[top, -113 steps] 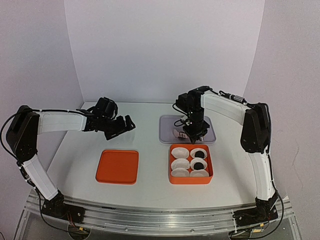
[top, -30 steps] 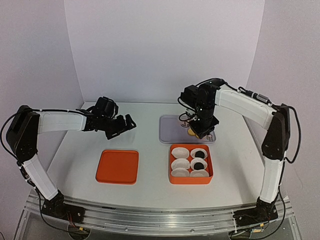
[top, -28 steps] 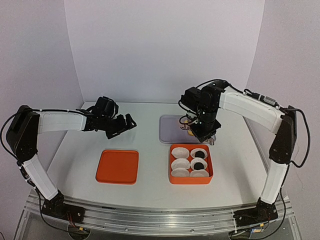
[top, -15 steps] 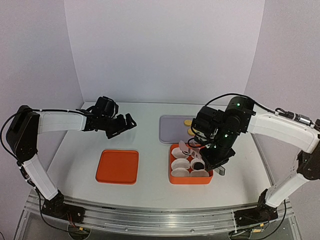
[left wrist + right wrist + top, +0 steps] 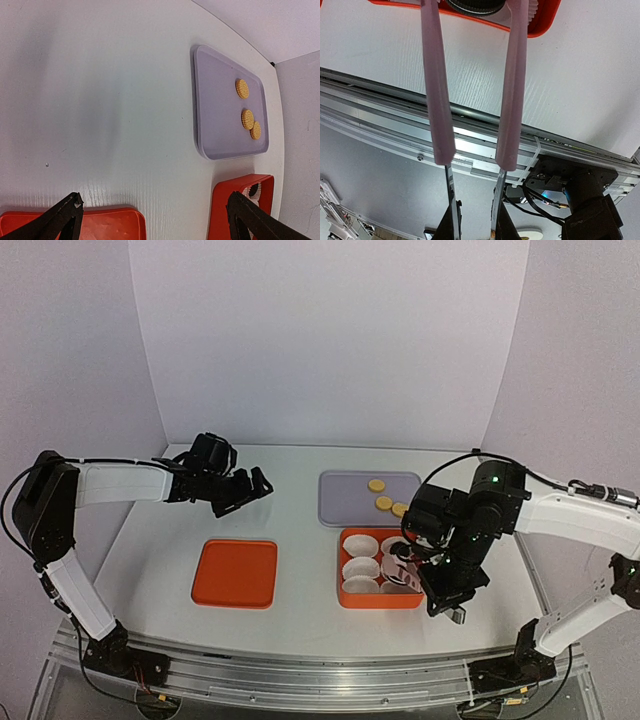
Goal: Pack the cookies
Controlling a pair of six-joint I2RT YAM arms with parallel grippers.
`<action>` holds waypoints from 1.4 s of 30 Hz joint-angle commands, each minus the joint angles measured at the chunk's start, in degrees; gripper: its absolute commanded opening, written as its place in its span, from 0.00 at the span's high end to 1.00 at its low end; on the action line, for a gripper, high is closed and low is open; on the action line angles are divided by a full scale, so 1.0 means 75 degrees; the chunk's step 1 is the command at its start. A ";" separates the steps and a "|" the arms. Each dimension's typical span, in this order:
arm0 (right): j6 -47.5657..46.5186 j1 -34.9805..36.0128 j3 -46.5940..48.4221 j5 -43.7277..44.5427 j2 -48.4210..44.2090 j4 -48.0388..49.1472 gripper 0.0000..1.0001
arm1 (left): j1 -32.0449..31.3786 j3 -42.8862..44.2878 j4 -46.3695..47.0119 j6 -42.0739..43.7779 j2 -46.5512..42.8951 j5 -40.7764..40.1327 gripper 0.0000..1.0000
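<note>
Three golden cookies (image 5: 384,503) lie on the lavender tray (image 5: 345,508), also seen in the left wrist view as cookies (image 5: 247,119) on the tray (image 5: 220,125). My right gripper (image 5: 435,575) (image 5: 472,220) is shut on metal tongs with pink tips (image 5: 436,100), reaching over the near right part of the orange box (image 5: 350,598). A dark cookie (image 5: 475,4) in a white cup shows between the tong tips at the frame's top edge; I cannot tell if it is pinched. My left gripper (image 5: 240,490) (image 5: 152,220) hangs open and empty at the left.
White paper cups (image 5: 360,568) fill the box's left column; the right column is mostly hidden by my right arm. An orange lid (image 5: 235,572) lies flat to the left of the box. The table's near edge and rail (image 5: 395,125) are just past the tongs.
My right arm swung from the lavender tray toward me, to the box's near right side, uncovering the golden cookies. The left arm stayed still.
</note>
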 commanded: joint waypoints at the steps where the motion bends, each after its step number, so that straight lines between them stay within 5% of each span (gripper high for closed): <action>1: 0.0175 0.0058 -0.0151 -0.0203 -0.0097 -0.4810 1.00 | 0.0044 0.0019 0.0176 0.0114 -0.0043 0.0023 0.00; 9: 0.0135 0.0058 0.0239 0.0537 0.0478 -0.4481 1.00 | 0.0044 -0.0066 0.0253 0.0098 -0.0068 0.0077 0.00; 42: -0.0981 -0.0504 0.0513 0.0498 0.1129 -0.4754 1.00 | 0.0044 -0.0018 0.0255 0.0018 0.0108 0.0016 0.00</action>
